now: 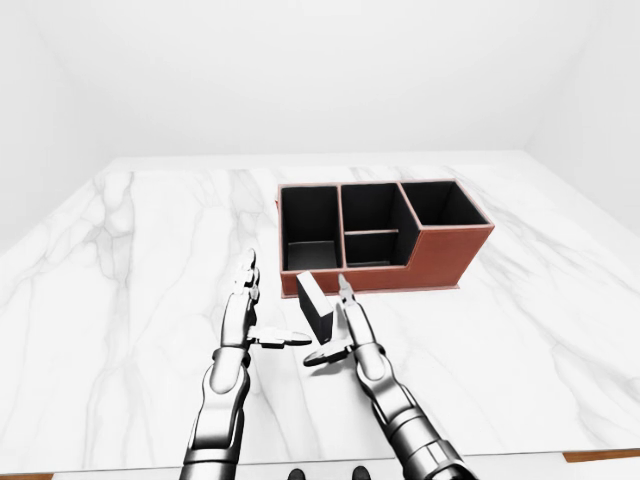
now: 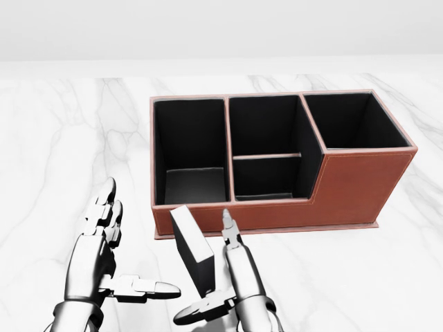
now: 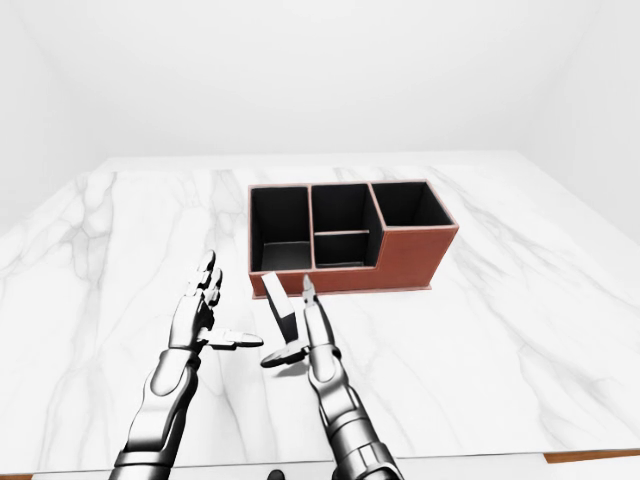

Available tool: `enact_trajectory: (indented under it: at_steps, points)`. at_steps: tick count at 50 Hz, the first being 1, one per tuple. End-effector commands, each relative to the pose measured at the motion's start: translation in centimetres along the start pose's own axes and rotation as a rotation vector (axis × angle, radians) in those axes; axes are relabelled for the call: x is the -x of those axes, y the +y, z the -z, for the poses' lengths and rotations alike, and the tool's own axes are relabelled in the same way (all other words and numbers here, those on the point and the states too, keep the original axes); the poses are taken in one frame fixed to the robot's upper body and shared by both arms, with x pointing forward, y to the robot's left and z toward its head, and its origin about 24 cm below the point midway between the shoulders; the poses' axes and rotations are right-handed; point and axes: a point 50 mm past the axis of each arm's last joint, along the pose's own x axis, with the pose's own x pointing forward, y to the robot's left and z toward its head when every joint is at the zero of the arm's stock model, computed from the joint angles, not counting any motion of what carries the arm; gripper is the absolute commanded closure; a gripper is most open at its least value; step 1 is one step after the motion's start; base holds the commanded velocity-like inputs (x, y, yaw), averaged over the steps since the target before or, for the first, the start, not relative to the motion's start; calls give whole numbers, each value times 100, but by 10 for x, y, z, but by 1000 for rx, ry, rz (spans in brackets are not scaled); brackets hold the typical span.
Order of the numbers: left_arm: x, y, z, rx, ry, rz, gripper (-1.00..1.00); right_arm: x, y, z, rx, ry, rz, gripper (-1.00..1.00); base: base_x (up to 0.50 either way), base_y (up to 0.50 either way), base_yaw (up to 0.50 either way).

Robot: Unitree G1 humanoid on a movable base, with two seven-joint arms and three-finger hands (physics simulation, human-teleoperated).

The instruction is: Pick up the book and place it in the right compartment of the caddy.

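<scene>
A small dark book (image 2: 192,247) with a pale top stands tilted on the marble table (image 2: 55,138), just below the caddy's left end in the head view. The brown caddy (image 2: 353,187) has black compartments; its right compartment (image 2: 354,122) holds nothing. My right hand (image 2: 201,267) is open, its long fingers (image 2: 234,252) lying against the book's right side and its thumb reaching under the book's lower end. Off to the book's left, my left hand (image 2: 142,238) is open too, its thumb pointing toward the book, a gap between them.
The caddy's left compartment (image 2: 190,149) and its divided middle compartment (image 2: 266,138) show only black lining. Marble spreads wide around the caddy in the left-eye view, ending at the table's right edge (image 1: 600,455).
</scene>
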Motion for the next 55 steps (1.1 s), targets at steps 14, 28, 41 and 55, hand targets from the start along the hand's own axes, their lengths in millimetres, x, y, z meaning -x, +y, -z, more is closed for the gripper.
enact_trajectory:
  at_steps: [14, 28, 41, 55]
  points:
    - [0, 0, 0, 14, -1, 4, -100, -8, 13, -10, 26, -11, -30, -100, 0, 0, 0]
    - [0, 1, 1, 17, 4, 5, -100, -6, 19, -6, 25, 8, -41, 100, 0, 0, 0]
    - [-1, 1, 2, 18, 9, 6, -100, 3, 9, -33, -28, -137, -18, 100, 0, 0, 0]
    - [0, 0, -1, 15, -5, 6, -100, 26, -43, -97, -109, -364, 97, 100, 0, 0, 0]
